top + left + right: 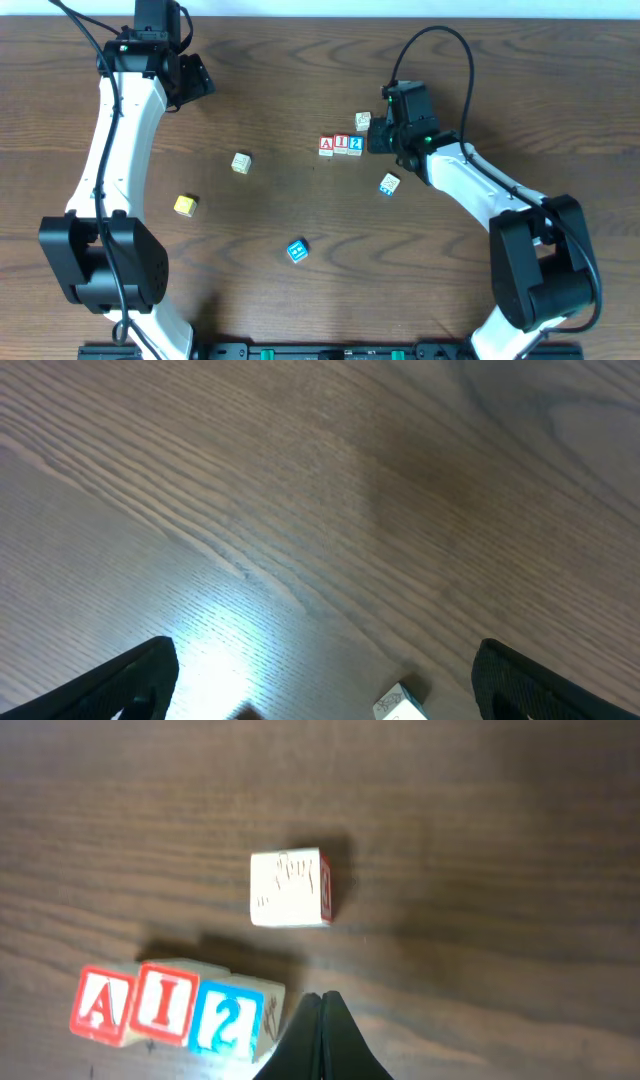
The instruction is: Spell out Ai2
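Observation:
Three blocks stand in a row reading A, I, 2: a red A block (326, 145) (100, 1003), a red I block (341, 144) (163, 1005) and a blue 2 block (355, 144) (229, 1017). My right gripper (376, 141) (321, 1002) is shut and empty, its tip just right of the 2 block. My left gripper (196, 82) (325, 680) is open and empty at the far left, over bare table.
A pale block (362, 121) (290, 888) lies just behind the row. Loose blocks: cream (241, 163), yellow (185, 205), blue (297, 251), and white-blue (389, 184). A block corner (400, 703) shows in the left wrist view.

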